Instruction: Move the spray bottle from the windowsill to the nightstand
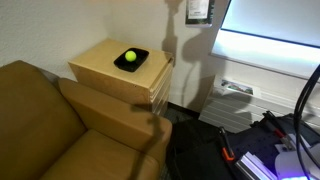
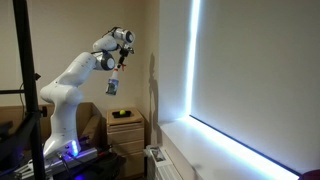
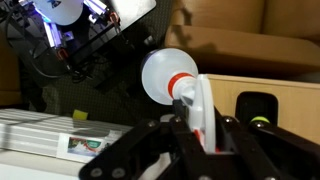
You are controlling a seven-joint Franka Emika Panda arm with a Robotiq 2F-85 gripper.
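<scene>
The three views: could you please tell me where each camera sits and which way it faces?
Exterior view: high, looking down on nightstand, ball and sofa; the arm hardly shows.
Exterior view: along the windowsill, facing the whole arm, gripper holding bottle.
Wrist view: looks down past gripper and bottle at nightstand.
All share the nightstand.

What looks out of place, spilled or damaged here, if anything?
Nothing is spilled or damaged. The only oddity is that the spray bottle hangs in the pincer, higher than the nightstand, whose top holds a yellow-green ball in a black tray.
</scene>
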